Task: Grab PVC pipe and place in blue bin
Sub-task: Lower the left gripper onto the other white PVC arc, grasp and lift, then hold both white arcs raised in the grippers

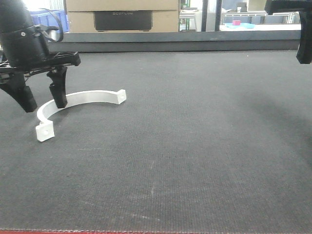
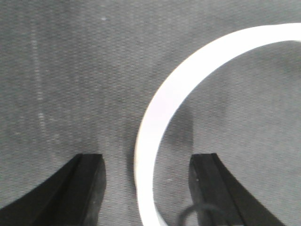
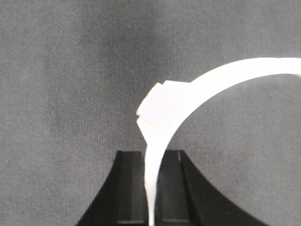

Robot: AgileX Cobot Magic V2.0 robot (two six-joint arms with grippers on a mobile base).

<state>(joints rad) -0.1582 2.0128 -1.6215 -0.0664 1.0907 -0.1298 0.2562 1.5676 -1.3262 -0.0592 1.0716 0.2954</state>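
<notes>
A white curved PVC pipe piece with a square tab at each end lies on the dark mat at the left. My left gripper is open and low over its left bend, one finger on each side of the strip, neither touching it. In the right wrist view my right gripper is shut on a thin white curved piece with a square tab. In the front view only a dark part of the right arm shows, high at the right edge. A blue bin peeks out behind the left arm.
A raised dark ledge runs along the mat's far edge, with cardboard boxes behind it. A light table with a blue tray stands further back on the right. The mat's near edge runs along the bottom.
</notes>
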